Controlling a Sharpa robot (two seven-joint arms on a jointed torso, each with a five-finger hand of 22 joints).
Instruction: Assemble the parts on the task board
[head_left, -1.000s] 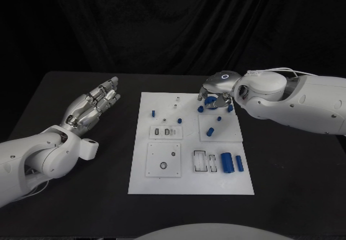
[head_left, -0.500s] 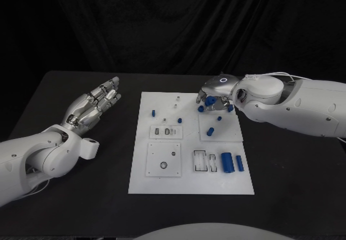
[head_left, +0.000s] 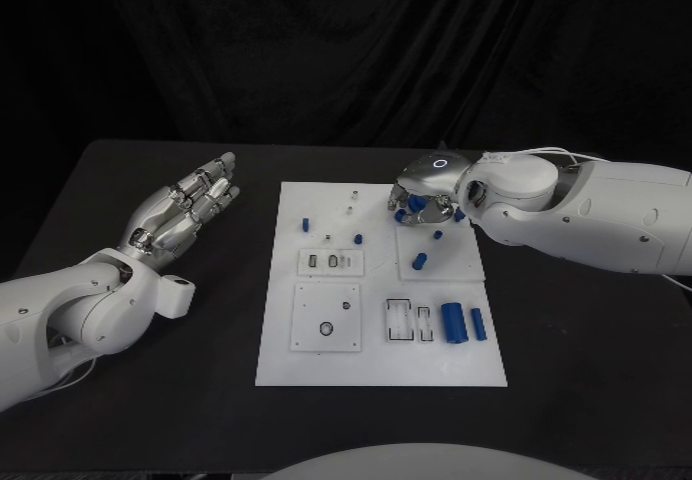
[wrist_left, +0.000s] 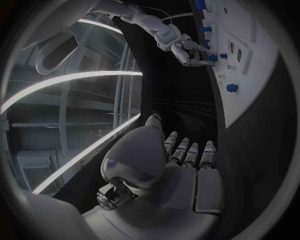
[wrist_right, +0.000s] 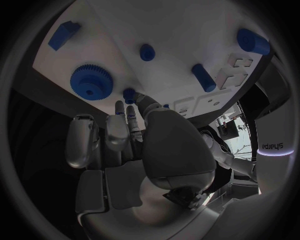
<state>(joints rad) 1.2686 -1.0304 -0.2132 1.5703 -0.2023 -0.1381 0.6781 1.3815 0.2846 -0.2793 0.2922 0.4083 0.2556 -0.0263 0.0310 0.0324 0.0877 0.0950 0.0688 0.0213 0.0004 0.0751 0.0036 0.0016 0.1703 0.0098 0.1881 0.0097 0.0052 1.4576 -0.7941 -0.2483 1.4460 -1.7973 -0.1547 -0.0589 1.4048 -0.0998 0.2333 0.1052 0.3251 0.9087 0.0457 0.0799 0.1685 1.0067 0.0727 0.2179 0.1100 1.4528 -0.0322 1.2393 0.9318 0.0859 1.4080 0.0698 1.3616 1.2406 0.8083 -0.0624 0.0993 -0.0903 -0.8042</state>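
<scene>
The white task board (head_left: 378, 360) lies in the middle of the black table. My right hand (head_left: 424, 198) hovers low over its far right corner, fingers pointing down. In the right wrist view, the thumb and a fingertip of that hand (wrist_right: 131, 145) close around a small blue peg (wrist_right: 129, 95) standing on the board, beside a blue gear (wrist_right: 92, 84). More blue parts lie nearby: a short cylinder (head_left: 421, 263) and a peg (head_left: 440, 236). My left hand (head_left: 188, 210) is held open, turned on its side, fingers close together and holding nothing, left of the board.
Two blue cylinders (head_left: 451, 325) (head_left: 477, 325) lie at the board's near right, beside a slotted recess (head_left: 407, 322). A blue peg (head_left: 307, 224) stands at the far left of the board. Bare black table (head_left: 577, 350) surrounds the board.
My right hand has slid a little to the left over the board's far right corner and lowered its fingers among the blue parts. The left hand has not moved.
</scene>
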